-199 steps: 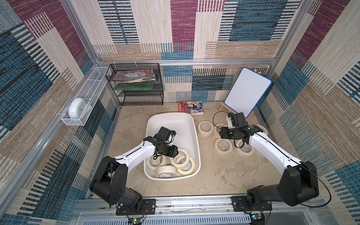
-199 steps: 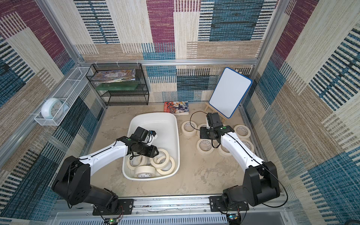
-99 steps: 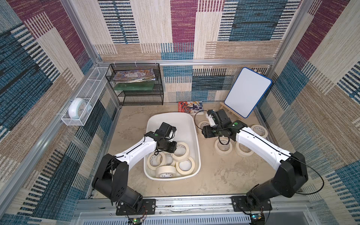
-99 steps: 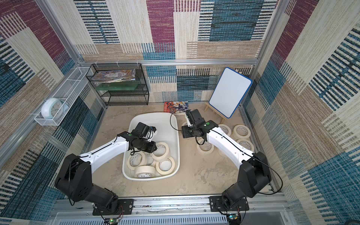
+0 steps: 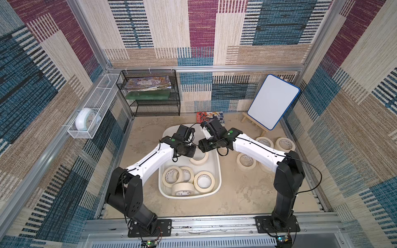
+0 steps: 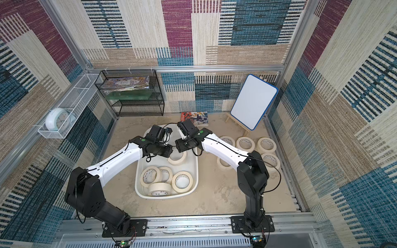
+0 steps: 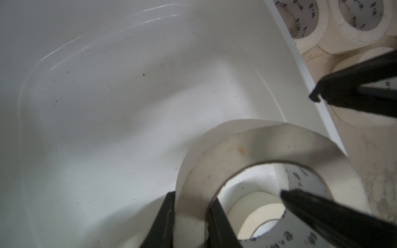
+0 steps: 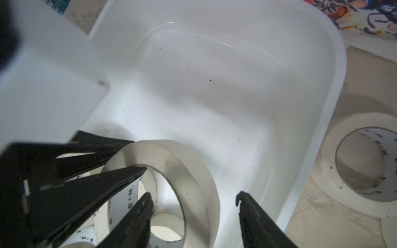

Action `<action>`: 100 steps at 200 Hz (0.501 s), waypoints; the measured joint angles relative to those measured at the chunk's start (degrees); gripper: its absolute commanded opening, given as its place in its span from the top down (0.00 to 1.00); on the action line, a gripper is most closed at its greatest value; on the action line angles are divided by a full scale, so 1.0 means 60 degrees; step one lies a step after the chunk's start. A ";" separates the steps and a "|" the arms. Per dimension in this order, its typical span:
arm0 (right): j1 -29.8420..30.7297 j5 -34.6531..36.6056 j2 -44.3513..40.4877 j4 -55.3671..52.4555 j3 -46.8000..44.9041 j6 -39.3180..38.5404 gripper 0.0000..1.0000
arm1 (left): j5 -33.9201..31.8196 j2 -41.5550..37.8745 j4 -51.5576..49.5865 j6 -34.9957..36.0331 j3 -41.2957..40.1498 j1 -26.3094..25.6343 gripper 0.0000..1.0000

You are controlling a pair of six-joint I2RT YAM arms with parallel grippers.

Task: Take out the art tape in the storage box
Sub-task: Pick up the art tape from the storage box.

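- The left claw (image 7: 191, 223) is clamped on the wall of one art tape roll (image 7: 217, 158). One finger presses the outer face and the other sits inside the core.
- In a top view this roll (image 5: 199, 158) is tilted inside the storage box (image 5: 219, 171), about midway along it and close to the wall on the robot's right. Whether its low edge rests on the box floor cannot be told.
- The right claw (image 8: 193, 196) is open and not gripping. Its fingers straddle the opposite side of the same roll, one tip inside the core and the other outside the ring.
- The two claws face each other across the roll, their black bodies nearly touching above the box.
- Four other rolls (image 5: 187, 180) are bunched at the near end of the box, overlapping and leaning on one another.
- Seven loose rolls (image 6: 246, 143) lie flat on the desk (image 5: 236, 193), out of the box on the robot's right. Several of them are partly hidden under the right arm.
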 measured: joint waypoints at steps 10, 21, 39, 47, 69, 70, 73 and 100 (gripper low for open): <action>0.0007 -0.0091 0.0160 -0.0007 0.0055 0.0000 0.37 | -0.0015 -0.0004 -0.0044 0.0004 0.0000 0.0004 0.87; 0.0015 -0.0153 0.0277 -0.0004 0.0069 0.0000 0.44 | -0.0022 -0.0022 -0.0062 0.0004 0.0000 0.0007 0.87; 0.0018 -0.0288 0.0368 -0.0007 0.0069 0.0000 0.79 | -0.0080 -0.0073 -0.0058 0.0000 0.0000 0.0004 0.87; 0.0018 -0.0346 0.0379 -0.0011 0.0066 -0.0062 0.93 | -0.0153 -0.0080 -0.0033 0.0044 -0.0007 0.0004 0.86; 0.0051 -0.0375 0.0390 -0.0251 0.0033 -0.0419 1.00 | -0.0215 -0.0153 0.0095 0.0255 -0.0117 0.0015 0.80; 0.0047 -0.0375 0.0390 -0.0270 0.0033 -0.0437 1.00 | -0.0215 -0.0157 0.0106 0.0251 -0.0124 0.0011 0.80; 0.0044 -0.0375 0.0390 -0.0284 0.0033 -0.0459 1.00 | -0.0215 -0.0171 0.0138 0.0251 -0.0153 0.0000 0.79; 0.0047 -0.0324 0.0404 -0.0248 0.0062 -0.0484 1.00 | -0.0255 -0.0401 0.0433 0.0178 -0.0448 0.0004 0.65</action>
